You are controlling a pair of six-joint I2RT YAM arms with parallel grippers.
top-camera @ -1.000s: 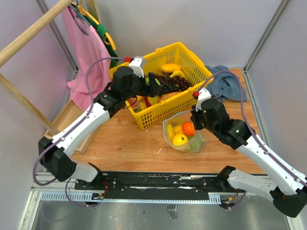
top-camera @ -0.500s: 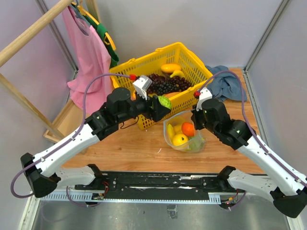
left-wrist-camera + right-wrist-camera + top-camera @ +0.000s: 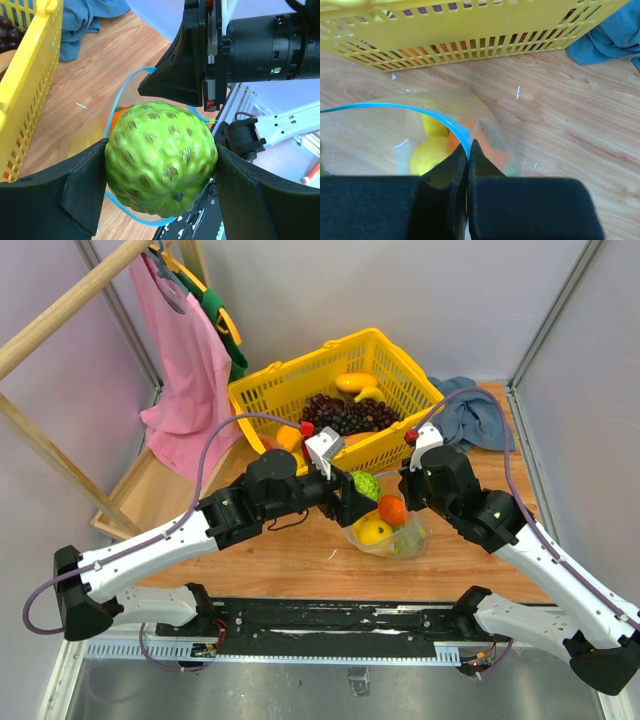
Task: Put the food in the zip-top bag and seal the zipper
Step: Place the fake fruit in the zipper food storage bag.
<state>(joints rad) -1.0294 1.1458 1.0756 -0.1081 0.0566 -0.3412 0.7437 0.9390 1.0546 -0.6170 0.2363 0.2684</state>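
My left gripper (image 3: 364,490) is shut on a bumpy green fruit (image 3: 160,150), which sits between both black pads just above the open mouth of the zip-top bag (image 3: 412,538). The clear bag stands on the wood and holds a yellow fruit (image 3: 375,531) and an orange one (image 3: 392,509). My right gripper (image 3: 468,150) is shut on the bag's rim, pinching the blue zipper (image 3: 395,106) and holding the mouth open. In the left wrist view the zipper (image 3: 119,96) curves behind the green fruit.
A yellow lattice basket (image 3: 262,390) with dark grapes (image 3: 345,418) and more toy fruit stands just behind the bag. A blue cloth (image 3: 472,416) lies at the back right. A pink garment (image 3: 185,360) hangs from a wooden rack at the left.
My left arm has carried the bumpy green fruit out of the basket, forward and to the right, to above the bag's mouth. The right arm and the bag have not moved.
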